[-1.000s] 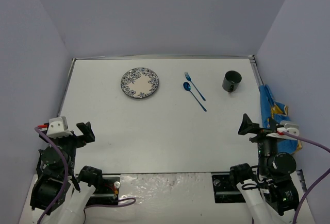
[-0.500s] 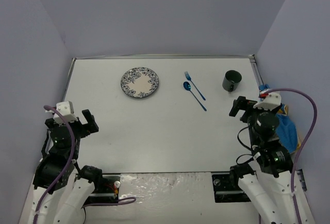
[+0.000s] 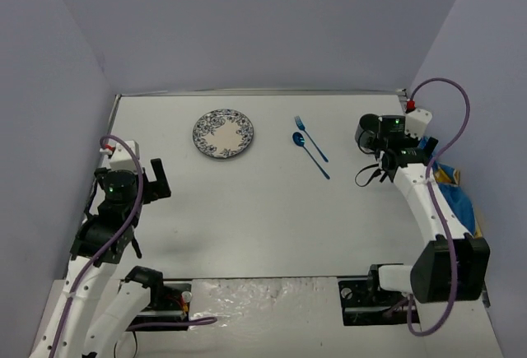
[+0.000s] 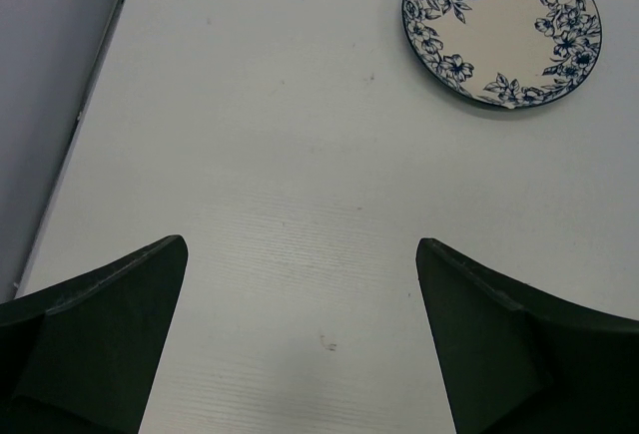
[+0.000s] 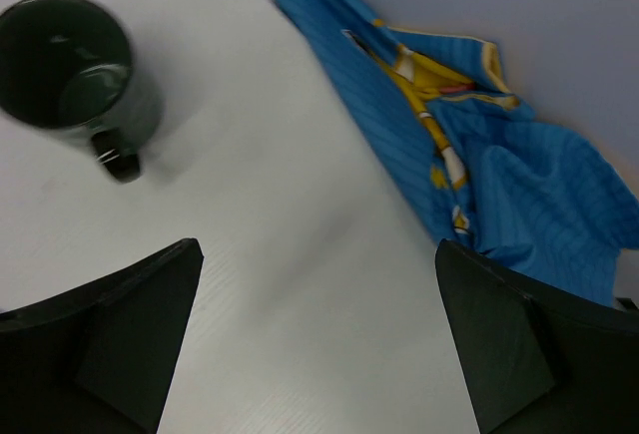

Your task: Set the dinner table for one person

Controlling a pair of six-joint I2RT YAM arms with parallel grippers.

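The white dinner table [image 3: 247,210] carries a blue-flowered plate [image 3: 223,133] at the far middle-left. A blue fork [image 3: 311,138] and a blue spoon [image 3: 310,152] lie side by side to its right, and a dark mug [image 3: 368,130] stands further right. My left gripper [image 3: 156,181] hovers open over the bare left side, with the plate [image 4: 502,28] ahead and to the right of its jaws [image 4: 300,244]. My right gripper [image 3: 389,137] hangs open just right of the mug. In the right wrist view the mug [image 5: 75,70] lies up-left of the empty jaws [image 5: 318,244].
A crumpled blue placemat [image 3: 445,193] with a yellow figure hangs over the table's right edge, and it also shows in the right wrist view [image 5: 469,135]. Grey walls close the table in on three sides. Both arm bases stand at the near edge.
Both arms have reached out from the near edge. The right gripper swung far forward to beside the mug, and the left moved forward along the left side. Both stayed open.
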